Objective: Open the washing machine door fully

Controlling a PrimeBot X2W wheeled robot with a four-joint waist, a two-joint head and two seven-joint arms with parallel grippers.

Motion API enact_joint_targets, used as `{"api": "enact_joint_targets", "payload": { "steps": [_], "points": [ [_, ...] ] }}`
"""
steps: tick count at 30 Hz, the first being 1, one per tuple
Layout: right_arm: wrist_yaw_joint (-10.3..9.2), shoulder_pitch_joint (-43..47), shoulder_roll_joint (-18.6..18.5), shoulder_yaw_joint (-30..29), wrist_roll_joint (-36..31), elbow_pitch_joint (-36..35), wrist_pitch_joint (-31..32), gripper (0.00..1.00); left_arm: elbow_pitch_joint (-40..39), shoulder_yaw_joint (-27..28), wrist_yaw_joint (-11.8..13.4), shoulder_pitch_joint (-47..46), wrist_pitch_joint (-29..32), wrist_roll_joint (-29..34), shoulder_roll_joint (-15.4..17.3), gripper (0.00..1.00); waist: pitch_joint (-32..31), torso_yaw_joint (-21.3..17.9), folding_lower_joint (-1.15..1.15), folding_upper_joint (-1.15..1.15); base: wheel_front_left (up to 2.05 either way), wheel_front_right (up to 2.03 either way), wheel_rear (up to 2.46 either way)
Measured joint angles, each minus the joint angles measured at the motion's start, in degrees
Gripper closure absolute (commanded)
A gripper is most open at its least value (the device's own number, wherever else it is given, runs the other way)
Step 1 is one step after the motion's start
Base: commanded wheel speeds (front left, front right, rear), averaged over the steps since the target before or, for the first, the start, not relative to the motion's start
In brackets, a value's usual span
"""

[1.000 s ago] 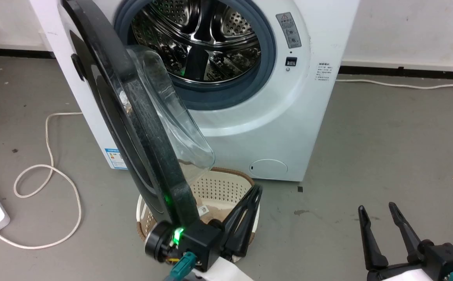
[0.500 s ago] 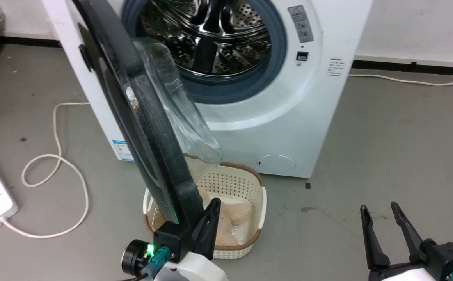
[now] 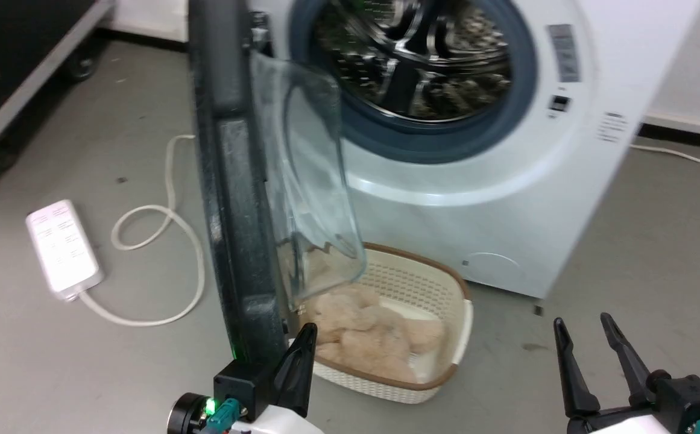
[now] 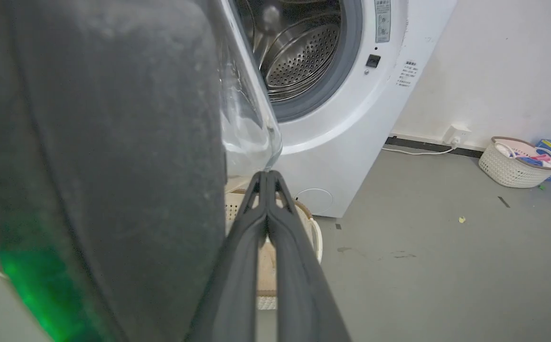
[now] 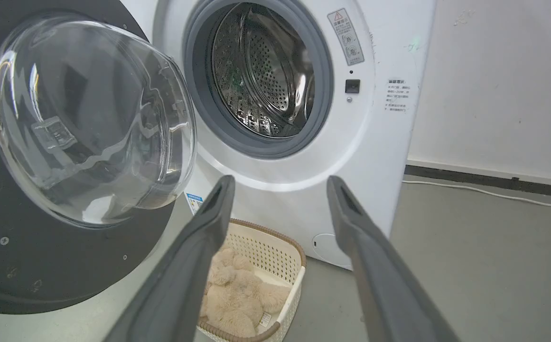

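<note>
the washing machine door stands swung out from the washing machine on its left-side hinge. in the head view it is seen almost edge-on, a dark rim running from the top of the frame down to the floor. the right wrist view gives what the head view cannot: the door's inner face, with the clear glass bowl bulging toward the opening, the grey ring and the perforated steel drum laid bare. the left claw sits just beside the door's lower rim with its two fingers pressed together and nothing between them. its own wrist view shows the dark rim close along the left, the joined tips pointing up at the bottom of the glass. whether it touches the door i cannot tell. the right claw hangs well apart from the door, fingers spread wide and empty, aimed at the machine's front. a cream basket with a brown rim stands on the floor at the machine's foot, under the glass, holding a beige plush toy. a white power strip and its looped cord lie on the floor left of the door. the left wrist view alone takes in a second basket against the wall at the floor's far edge.
</note>
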Motion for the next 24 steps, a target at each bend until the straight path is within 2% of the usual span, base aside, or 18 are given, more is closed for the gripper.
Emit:
{"api": "enact_joint_targets", "payload": {
  "steps": [6,11,17,19,24],
  "points": [
    [-0.01,-0.01,-0.01,1.01,0.14,0.25,0.36,0.00,-0.86,1.98,1.21,0.52,-0.23,-0.88,0.42,1.00,0.14,5.53,0.00,0.00,0.00,0.00,0.00],
    [0.00,-0.39,0.00,2.00,-0.29,0.07,1.12,0.00,-1.09,6.11,2.22,0.47,-0.23,-2.04,2.94,1.00,1.00,9.00,0.00,0.00,0.00,0.00,0.00],
    [0.00,-1.63,0.01,2.41,-1.36,-0.87,2.21,0.00,-0.97,13.21,2.63,-1.29,-0.32,-6.02,6.26,1.00,4.02,10.02,0.00,0.00,0.00,0.00,0.00],
    [-0.01,-1.99,0.01,2.49,-1.78,-1.10,2.66,0.00,-0.10,15.95,2.59,-2.71,-0.46,-7.03,8.37,1.00,5.20,10.01,0.01,0.00,0.00,0.00,0.00],
    [0.00,-3.65,0.02,3.28,-3.32,-1.94,3.65,0.00,3.60,21.93,0.33,-7.22,0.55,-11.03,13.88,1.00,8.20,9.12,0.01,0.00,0.00,0.00,0.00]
  ]
}}
